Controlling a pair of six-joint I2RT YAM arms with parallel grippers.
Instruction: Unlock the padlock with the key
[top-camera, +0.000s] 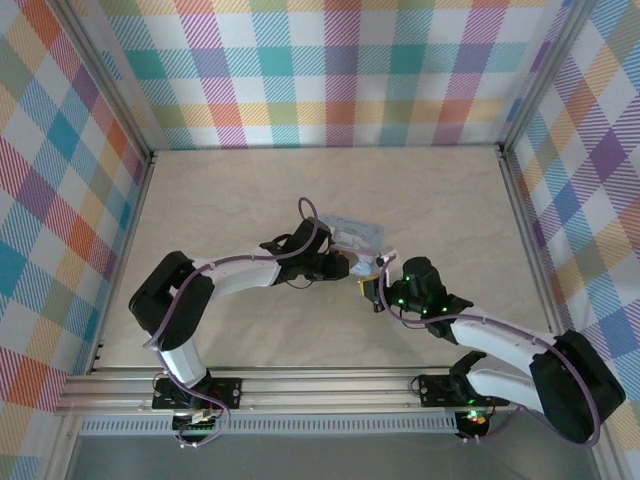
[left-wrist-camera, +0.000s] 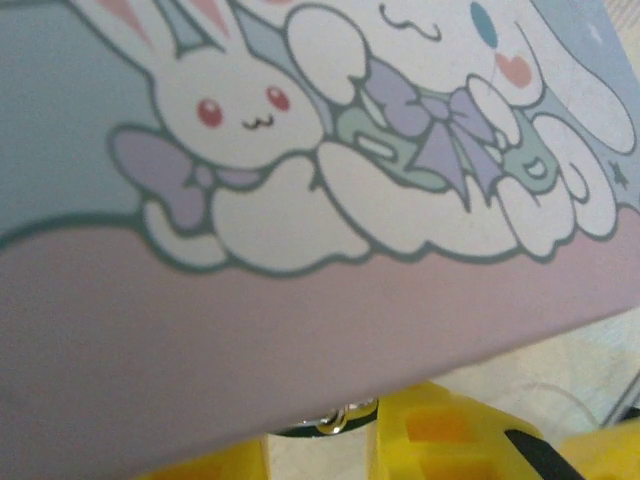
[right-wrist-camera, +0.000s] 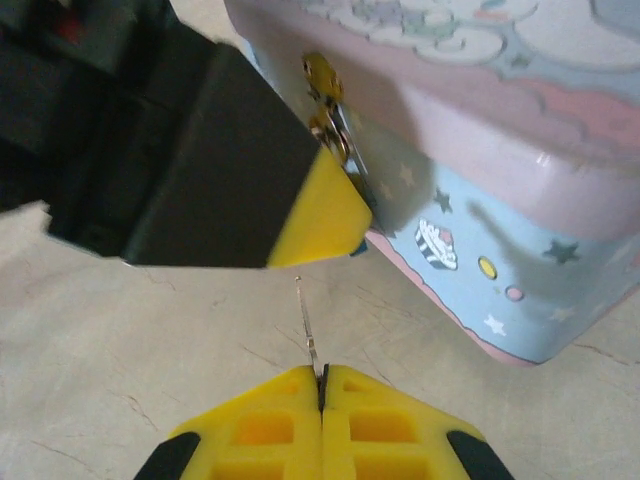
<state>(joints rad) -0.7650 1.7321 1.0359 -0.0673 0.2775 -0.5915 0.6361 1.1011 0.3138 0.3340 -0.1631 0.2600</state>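
Note:
The padlock hangs at the latch of a pale blue cartoon-printed tin (right-wrist-camera: 480, 190). Its thin metal loop (right-wrist-camera: 338, 140) shows under a gold hasp, and a sliver of its blue part (right-wrist-camera: 358, 247) peeks from behind a yellow fingertip (right-wrist-camera: 320, 215) of my left gripper (top-camera: 352, 268). In the left wrist view the loop (left-wrist-camera: 345, 415) sits between the left gripper's (left-wrist-camera: 320, 440) narrowly parted fingers, under the tin's lid edge; they appear shut on the padlock. My right gripper (right-wrist-camera: 322, 372) is shut on the thin silvery key (right-wrist-camera: 307, 322). The key's tip points up at the left fingertip, a short gap below it.
The tin (top-camera: 355, 235) stands mid-table with both wrists crowded at its near side. Bare beige tabletop (top-camera: 250, 190) lies all around. Plaid walls (top-camera: 330, 70) close off the back and sides, and a metal rail (top-camera: 300, 385) runs along the near edge.

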